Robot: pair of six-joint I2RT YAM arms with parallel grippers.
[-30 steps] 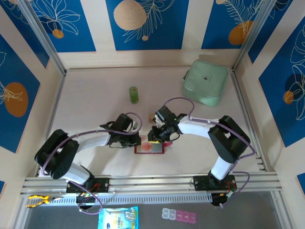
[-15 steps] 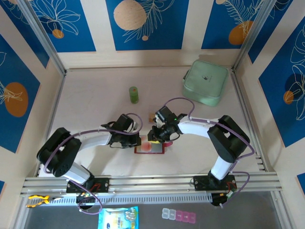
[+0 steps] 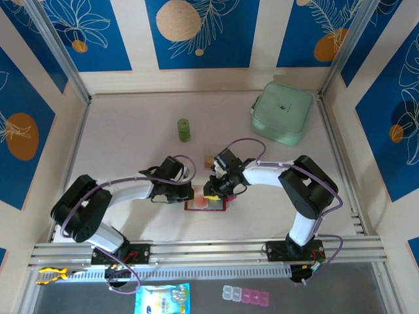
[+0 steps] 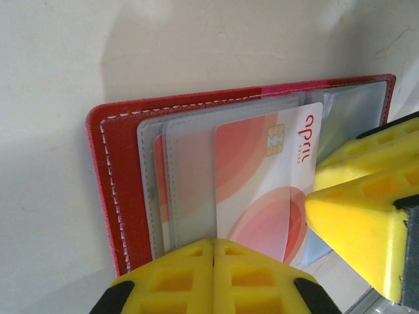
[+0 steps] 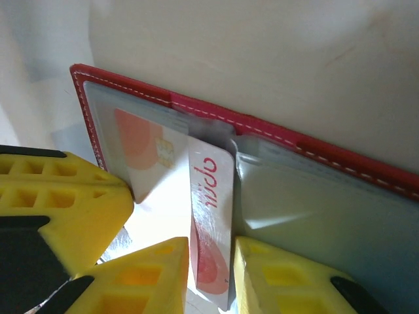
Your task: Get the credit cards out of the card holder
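The red card holder lies open on the table between the two arms, its greyish clear pockets facing up. A pinkish-red and white credit card marked "april" sticks partly out of a pocket. My right gripper is partly open around this card, which stands tilted between its yellow fingers. My left gripper is shut, its tips resting on the holder's pockets. A second card's orange-red edge shows inside a pocket.
A mint-green pouch sits at the back right and a small green bottle stands behind the grippers. A small tan object lies just behind the right wrist. The two grippers nearly touch over the holder.
The right arm has shifted slightly left, its gripper staying over the holder with the card. The left arm and the holder have hardly moved.
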